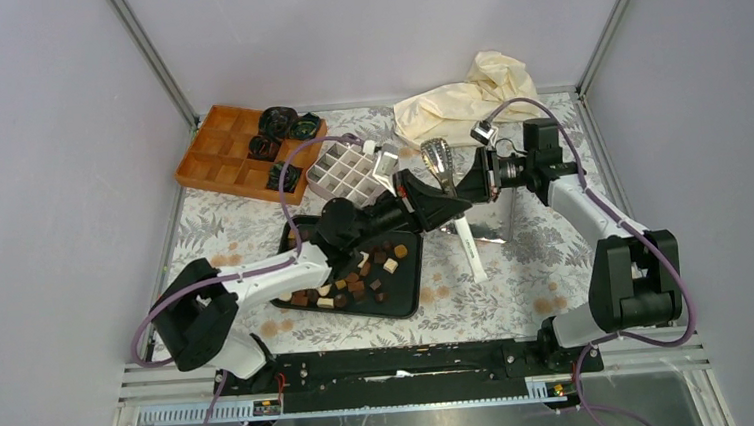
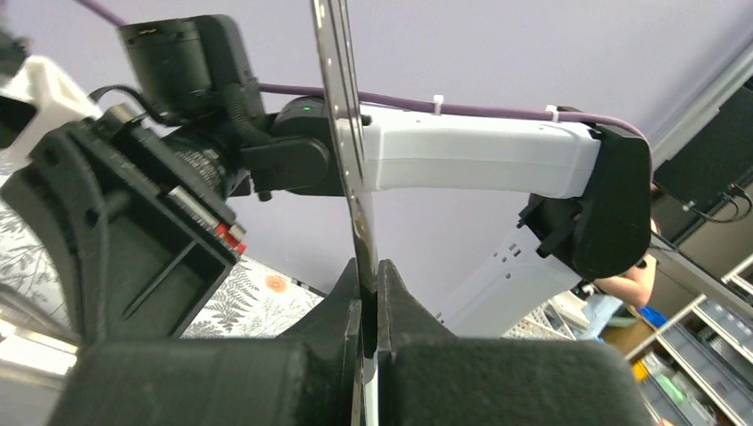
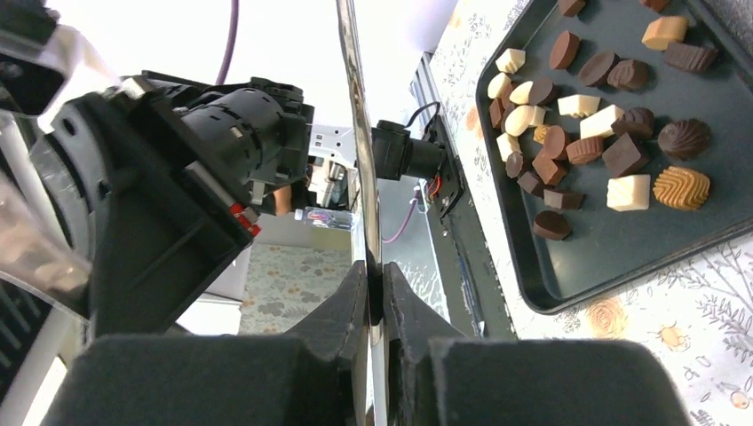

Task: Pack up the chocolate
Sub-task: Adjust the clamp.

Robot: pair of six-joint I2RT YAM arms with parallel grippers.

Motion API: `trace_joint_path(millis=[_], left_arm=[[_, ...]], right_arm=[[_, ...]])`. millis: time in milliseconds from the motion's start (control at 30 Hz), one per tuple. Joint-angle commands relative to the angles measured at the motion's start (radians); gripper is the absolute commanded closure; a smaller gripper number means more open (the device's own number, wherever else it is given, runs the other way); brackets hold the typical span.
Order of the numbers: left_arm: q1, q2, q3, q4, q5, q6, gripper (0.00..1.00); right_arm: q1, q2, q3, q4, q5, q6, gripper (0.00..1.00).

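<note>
Chocolate pieces (image 3: 583, 149) in dark, light brown and cream are lying loose in the black tray (image 1: 403, 289), bunched toward its near-left side. Left gripper (image 2: 368, 266) is clamping the metal tongs (image 1: 436, 156), fingers pressed flat on the thin strip. The right gripper (image 3: 375, 266) is pinching the same tongs, just starting to open. Tongs are hanging above the table, just past the tray's far-right corner. White compartment box (image 1: 343, 172) is sitting behind the tray; orange divided tray (image 1: 213, 149) is holding crumpled paper cups (image 1: 281, 119) at far left.
</note>
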Motion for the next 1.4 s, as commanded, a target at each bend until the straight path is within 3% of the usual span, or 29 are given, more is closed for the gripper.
trace_joint_path(millis=[0,67,133,200,300,533,967,1167,1367], left_arm=[[-0.002,-0.086,-0.055,0.334,-0.097,-0.015,1.00],[0.028,-0.081,-0.102,0.357,-0.139,-0.091,1.00],[0.064,-0.089,-0.157,0.394,-0.183,-0.148,1.00],[0.084,-0.119,-0.204,0.396,-0.222,-0.161,1.00],[0.094,-0.169,-0.241,0.331,-0.271,-0.134,1.00],[0.093,-0.134,-0.189,0.345,-0.262,-0.114,1.00],[0.044,-0.030,-0.069,0.387,-0.322,-0.061,1.00],[0.017,-0.004,-0.063,0.444,-0.405,-0.058,1.00],[0.007,0.034,-0.052,0.509,-0.492,-0.096,1.00]], right_arm=[[-0.003,-0.008,0.046,0.098,0.020,0.042,0.85],[-0.007,-0.038,0.116,0.014,0.003,-0.073,0.54],[-0.019,-0.066,0.232,-0.338,0.058,-0.366,0.27],[-0.023,-0.093,0.338,-0.594,0.147,-0.651,0.11],[-0.023,-0.149,0.387,-0.749,0.199,-0.854,0.01],[-0.006,-0.195,0.349,-1.060,-0.012,-1.305,0.00],[0.091,-0.166,0.332,-0.809,0.145,-0.920,0.00],[0.114,-0.128,0.356,-0.666,0.041,-0.717,0.00],[0.132,-0.108,0.369,-0.542,0.016,-0.525,0.11]])
